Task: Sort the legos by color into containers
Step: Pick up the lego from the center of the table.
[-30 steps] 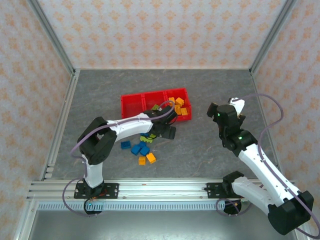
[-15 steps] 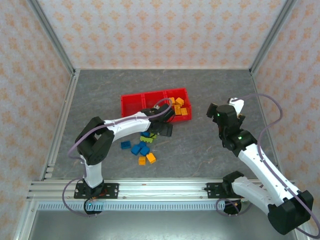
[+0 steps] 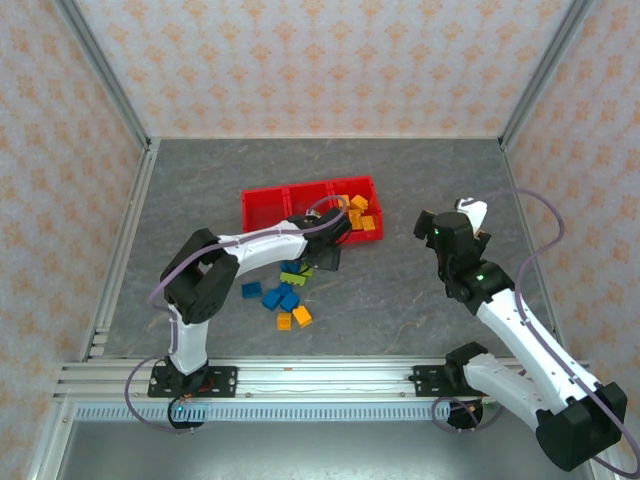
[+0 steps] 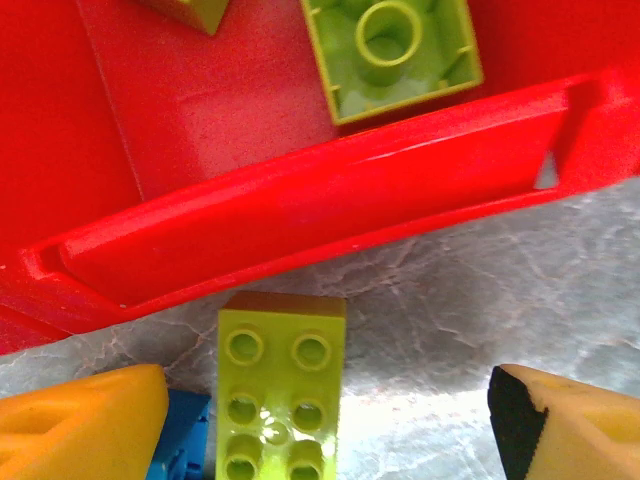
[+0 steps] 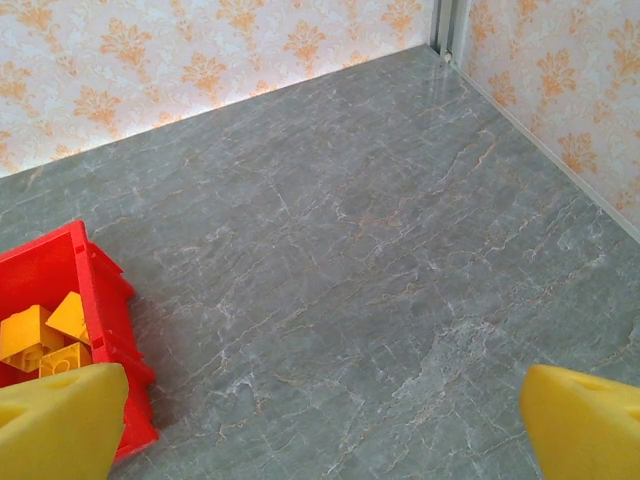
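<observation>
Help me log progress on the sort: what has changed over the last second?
The left end effector shifted slightly left and now hangs open over a lime green lego on the table just outside the tray's wall. No grasp or release shows. The right end effector, open, and the loose legos stayed put.

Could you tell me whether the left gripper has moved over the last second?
Yes. In the top view the left gripper has slid slightly leftward along the near wall of the red tray, which has stayed put.
</observation>
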You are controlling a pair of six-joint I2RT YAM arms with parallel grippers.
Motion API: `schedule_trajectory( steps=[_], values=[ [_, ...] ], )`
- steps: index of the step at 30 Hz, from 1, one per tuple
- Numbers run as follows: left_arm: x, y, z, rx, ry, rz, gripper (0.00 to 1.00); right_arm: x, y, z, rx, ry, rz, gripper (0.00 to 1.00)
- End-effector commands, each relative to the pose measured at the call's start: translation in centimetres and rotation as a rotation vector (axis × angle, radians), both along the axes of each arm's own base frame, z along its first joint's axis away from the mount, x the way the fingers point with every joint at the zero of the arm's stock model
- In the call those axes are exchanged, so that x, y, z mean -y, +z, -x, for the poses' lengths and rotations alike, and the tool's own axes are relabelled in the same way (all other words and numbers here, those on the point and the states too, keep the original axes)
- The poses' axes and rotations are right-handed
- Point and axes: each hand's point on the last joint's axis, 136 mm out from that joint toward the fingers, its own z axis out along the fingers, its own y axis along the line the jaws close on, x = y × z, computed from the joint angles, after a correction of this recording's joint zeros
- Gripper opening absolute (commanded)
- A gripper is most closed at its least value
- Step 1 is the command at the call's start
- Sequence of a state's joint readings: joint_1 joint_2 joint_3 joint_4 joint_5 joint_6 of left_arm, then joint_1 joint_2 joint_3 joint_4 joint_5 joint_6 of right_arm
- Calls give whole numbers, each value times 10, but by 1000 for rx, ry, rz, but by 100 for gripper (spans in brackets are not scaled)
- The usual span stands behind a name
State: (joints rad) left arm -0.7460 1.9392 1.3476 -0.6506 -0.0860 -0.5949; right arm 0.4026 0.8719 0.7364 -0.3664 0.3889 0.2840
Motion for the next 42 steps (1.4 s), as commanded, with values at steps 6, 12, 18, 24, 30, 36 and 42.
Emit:
schedule_trajectory(
  steps=[6, 12, 18, 24, 30, 36, 42],
  values=[
    [-6, -9, -1, -17, 36, -35, 78, 5, -8, 5, -22, -11, 16, 100],
    [5, -21, -3, -49, 13, -19, 62, 7, -8, 6, -30, -14, 32, 100],
    [9, -32, -1, -74, 10, -13, 55, 7, -6, 6, -27, -9, 38, 100],
    [13, -39, 3, -93, 9, 0, 46, 6, -4, 5, -22, -7, 35, 100],
    [15, -36, 3, -85, 7, 11, 33, 6, -2, 5, -20, -10, 31, 100],
    [20, -1, -4, -20, 15, 62, 26, 6, 2, 5, -13, -11, 27, 100],
    [23, 63, -21, 100, 30, 124, 24, 5, 4, 5, -9, -9, 21, 100]
  ],
)
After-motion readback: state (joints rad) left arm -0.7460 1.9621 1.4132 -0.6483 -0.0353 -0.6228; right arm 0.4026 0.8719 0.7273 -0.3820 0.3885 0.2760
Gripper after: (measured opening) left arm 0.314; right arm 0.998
